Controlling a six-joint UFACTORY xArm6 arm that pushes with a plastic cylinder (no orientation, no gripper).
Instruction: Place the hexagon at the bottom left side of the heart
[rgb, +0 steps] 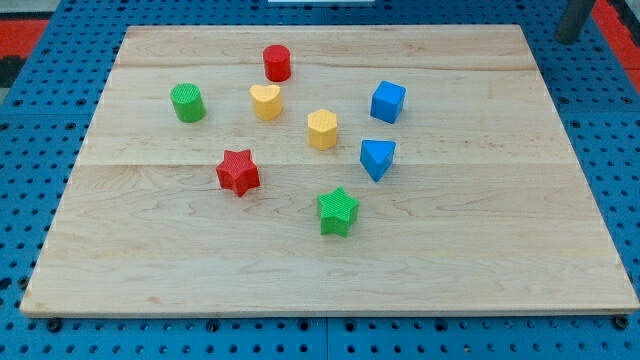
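Camera view. A wooden board (330, 270) is lying on a blue pegboard (40, 120), its edges all showing. Eight blocks are sitting in a loose cluster above the board's centre. The yellow hexagon (322, 129) is standing near the middle of the cluster; the yellow heart (265, 101) is lying at about ten o'clock from it, close but apart. A red cylinder (277, 62) is standing at twelve o'clock from the heart, a green cylinder (187, 102) at nine o'clock, well apart. A red star (238, 171) is lying at seven o'clock from the heart, leaving bare wood between the two. A blue cube (388, 101) is sitting at two o'clock from the hexagon, a blue triangle (377, 158) at four o'clock, and a green star (337, 211) at six o'clock. Wide bare margins are running along the board's bottom, right and left edges. A dark rod (573, 20) is showing at the view's top right corner, off the board; my tip is not clearly showing, so its place among the blocks cannot be told. The arm is carrying no gripper and is touching no block.
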